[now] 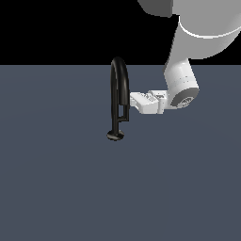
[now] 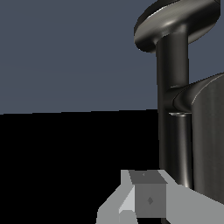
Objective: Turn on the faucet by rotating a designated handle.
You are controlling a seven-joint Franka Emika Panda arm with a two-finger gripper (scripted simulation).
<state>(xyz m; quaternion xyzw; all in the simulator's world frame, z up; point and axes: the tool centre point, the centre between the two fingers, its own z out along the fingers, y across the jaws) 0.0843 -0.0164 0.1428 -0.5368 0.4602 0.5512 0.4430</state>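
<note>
The faucet (image 1: 118, 89) is a glossy black arched tube on a small round base (image 1: 115, 135), standing on the grey floor. Its handle (image 1: 127, 111), a thin black L-shaped rod, branches off the stem low down and runs up beside it on the exterior view's right. My gripper (image 1: 133, 99) reaches in level from that side, shut with nothing held, its tips at the handle's upper end. In the wrist view the stem (image 2: 173, 65) and the handle (image 2: 210, 144) loom close beyond my fingertips (image 2: 148, 199). I cannot tell whether the tips touch the handle.
The white arm (image 1: 181, 87) comes down from the upper part of the exterior view's right. A flat grey floor (image 1: 56, 179) surrounds the faucet, with black background beyond it.
</note>
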